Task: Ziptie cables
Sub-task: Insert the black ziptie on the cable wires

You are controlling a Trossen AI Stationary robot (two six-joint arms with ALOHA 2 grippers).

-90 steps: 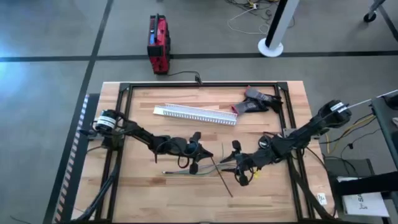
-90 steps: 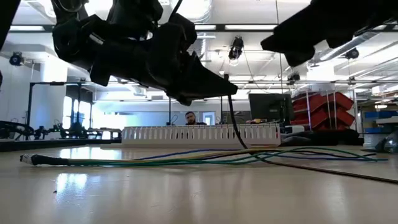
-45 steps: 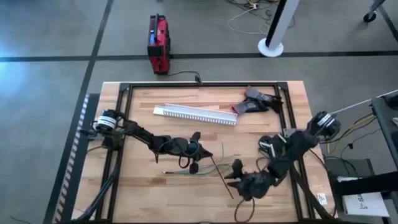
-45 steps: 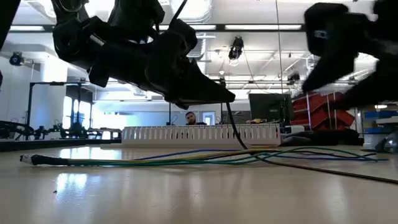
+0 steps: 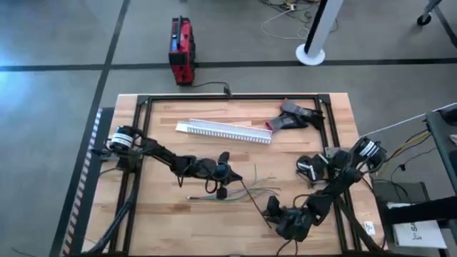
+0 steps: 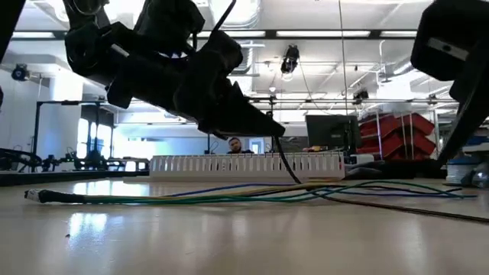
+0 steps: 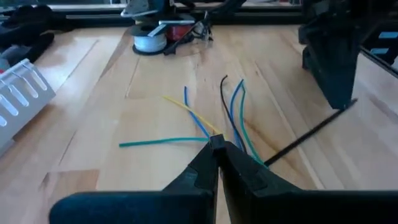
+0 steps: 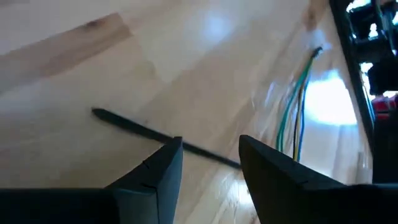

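The cables (image 5: 228, 194), thin blue, green, yellow and dark wires, lie slack on the wood at mid-table; their fanned ends (image 7: 236, 112) show past my left gripper. The ziptie (image 5: 257, 205), a thin black strip, runs from my left gripper (image 5: 237, 176) toward the near right. That gripper (image 7: 217, 142) is shut and hovers just over the cables. My right gripper (image 5: 273, 210) is open and stands above the ziptie's near end. In its wrist view the strip (image 8: 137, 129) crosses beyond the gap between its fingers (image 8: 208, 146). My left gripper has the ziptie's far end (image 6: 278, 141) at its shut fingertips, which slant down toward the table's right. From there the strip curves down to the wood, and the rest of it (image 6: 412, 208) lies flat. The fingers hide the pinch itself in the wrist view.
A long white slotted channel (image 5: 225, 130) lies at the far middle, with dark work gloves to its right. A black frame rail (image 5: 228, 97) borders the tabletop. A spool and clutter (image 7: 149, 40) sit by the table's right edge. Bare wood lies at the near left.
My right gripper has swung from beside the cables' right ends toward the table's near edge and turned, and it now hangs over the ziptie's near end. My left gripper has tipped its fingertips slightly down, and the held end of the ziptie has gone down with them.
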